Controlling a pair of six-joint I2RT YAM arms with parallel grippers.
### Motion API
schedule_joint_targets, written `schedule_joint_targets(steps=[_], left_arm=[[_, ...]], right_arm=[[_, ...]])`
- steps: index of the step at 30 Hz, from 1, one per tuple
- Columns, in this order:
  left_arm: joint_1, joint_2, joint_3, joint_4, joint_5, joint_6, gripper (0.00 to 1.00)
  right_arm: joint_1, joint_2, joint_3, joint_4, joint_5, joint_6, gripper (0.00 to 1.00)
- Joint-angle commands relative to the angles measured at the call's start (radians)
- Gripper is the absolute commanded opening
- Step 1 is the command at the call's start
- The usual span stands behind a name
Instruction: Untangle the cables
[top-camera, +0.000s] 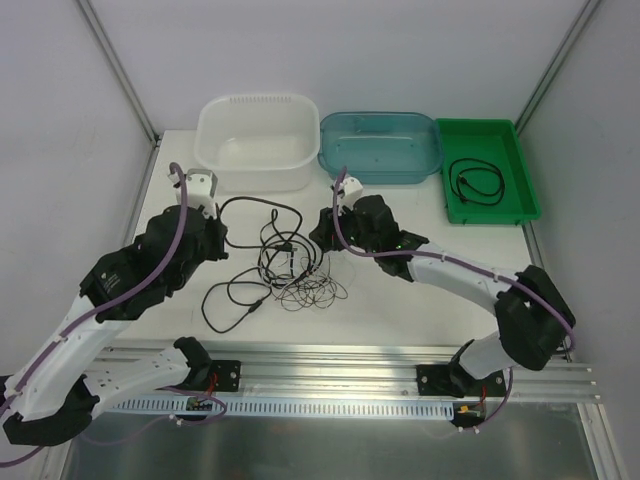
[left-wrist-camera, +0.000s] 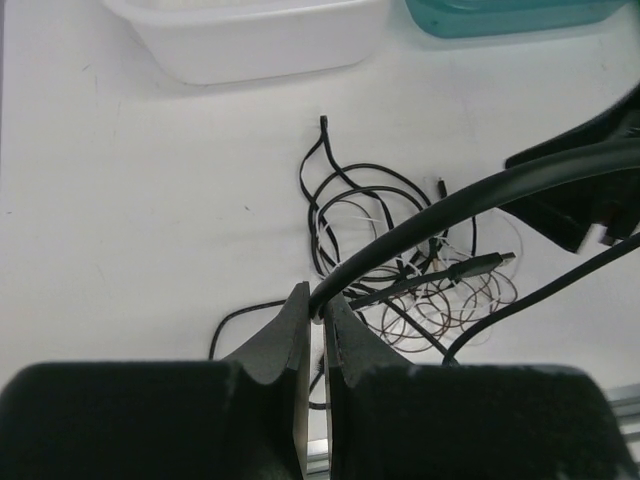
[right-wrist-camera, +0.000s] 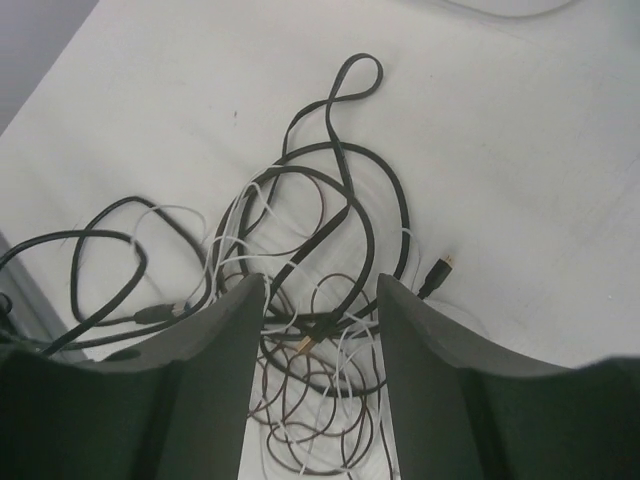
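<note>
The cables (top-camera: 290, 268) lie in a tangle at the middle of the table: thick black loops, thin brown wiry coils and a thin white cord. My left gripper (top-camera: 218, 238) sits at the tangle's left edge. In the left wrist view it (left-wrist-camera: 322, 303) is shut on a thick black cable (left-wrist-camera: 420, 225), which rises from the jaws toward the upper right. My right gripper (top-camera: 322, 238) hovers at the tangle's right side. Its jaws (right-wrist-camera: 320, 290) stand open over the black loops (right-wrist-camera: 345, 200) and brown coils (right-wrist-camera: 310, 410), with nothing gripped between them.
A white tub (top-camera: 258, 140) and a teal tub (top-camera: 380, 146) stand at the back. A green tray (top-camera: 520, 180) at the back right holds a coiled black cable (top-camera: 475, 182). A loose black loop (top-camera: 228, 300) trails toward the front rail (top-camera: 330, 365).
</note>
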Motion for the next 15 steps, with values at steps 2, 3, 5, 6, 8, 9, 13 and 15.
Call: schedule_joint_targets(steps=[2, 3, 5, 6, 8, 9, 13, 15], left_arm=[[-0.009, 0.105, 0.053, 0.015, -0.093, 0.058, 0.00], [-0.009, 0.124, 0.064, 0.016, -0.098, 0.061, 0.00], [-0.007, 0.176, 0.075, 0.016, -0.109, 0.070, 0.00], [-0.006, 0.190, 0.081, 0.016, -0.107, 0.072, 0.00], [-0.006, 0.225, 0.090, 0.019, -0.094, 0.063, 0.00], [-0.004, 0.236, 0.096, 0.021, -0.078, 0.059, 0.00], [-0.003, 0.280, 0.122, 0.021, -0.052, 0.049, 0.00], [-0.001, 0.291, 0.139, 0.021, -0.045, 0.040, 0.00]], right_arm=[[0.006, -0.217, -0.033, -0.177, -0.060, -0.082, 0.57], [0.009, -0.243, -0.045, -0.188, -0.098, -0.085, 0.59], [0.018, -0.297, -0.073, -0.198, -0.138, -0.086, 0.63], [0.033, -0.338, -0.087, -0.199, -0.167, -0.088, 0.64], [0.066, -0.371, -0.094, -0.192, -0.181, -0.089, 0.65], [0.105, -0.386, -0.095, -0.180, -0.184, -0.091, 0.66], [0.216, -0.351, -0.076, -0.101, -0.132, -0.117, 0.68], [0.257, -0.316, -0.067, -0.071, -0.097, -0.125, 0.68]])
